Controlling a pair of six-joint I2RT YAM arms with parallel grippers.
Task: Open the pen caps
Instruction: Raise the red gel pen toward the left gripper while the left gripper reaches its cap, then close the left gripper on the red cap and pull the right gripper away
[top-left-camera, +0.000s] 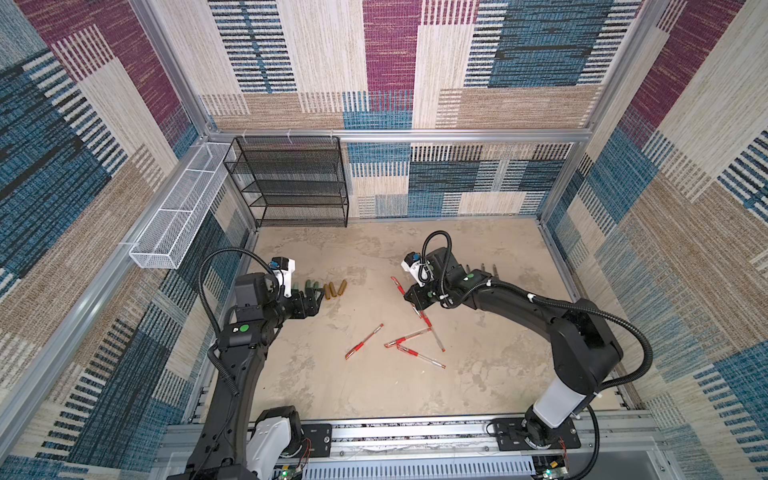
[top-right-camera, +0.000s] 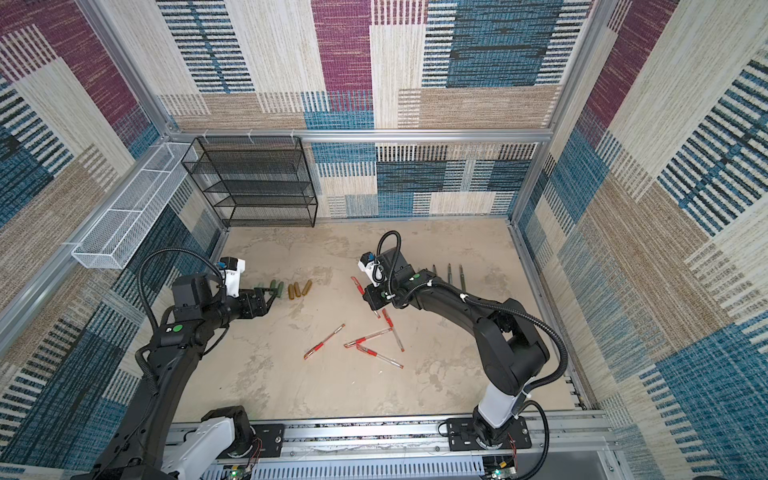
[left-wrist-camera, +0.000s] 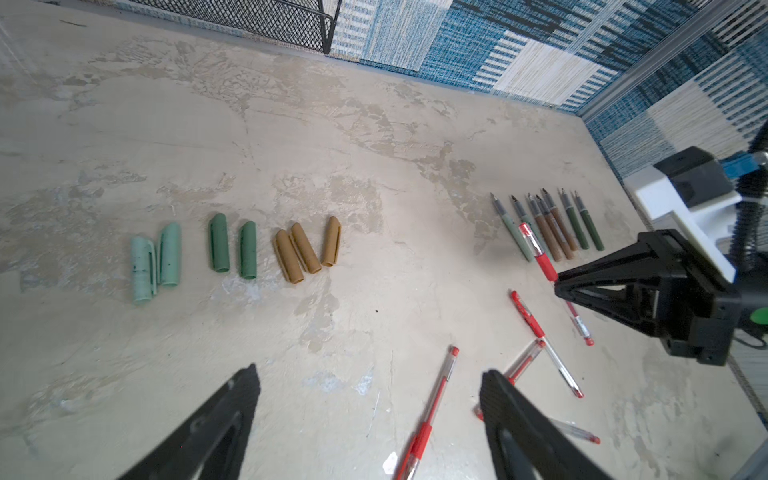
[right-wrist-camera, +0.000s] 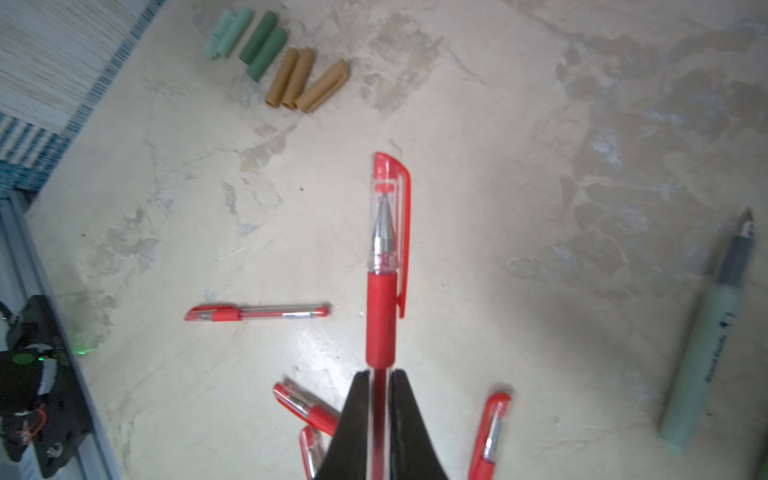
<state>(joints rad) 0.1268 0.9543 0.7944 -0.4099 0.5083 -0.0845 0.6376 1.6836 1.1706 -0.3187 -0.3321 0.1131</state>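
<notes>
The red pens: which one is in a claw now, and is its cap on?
The red pen clamped in the right claw; its cap is on. The other red pens lie loose on the table.

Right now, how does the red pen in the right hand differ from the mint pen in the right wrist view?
Cap: the red pen has its cap on; the mint pen has none, nib bare.
Hold: the red pen is clamped by its barrel in the shut right hand; the mint pen lies free on the table.
Look: red pen clear with a red grip; mint pen opaque.
Both are pens.
</notes>
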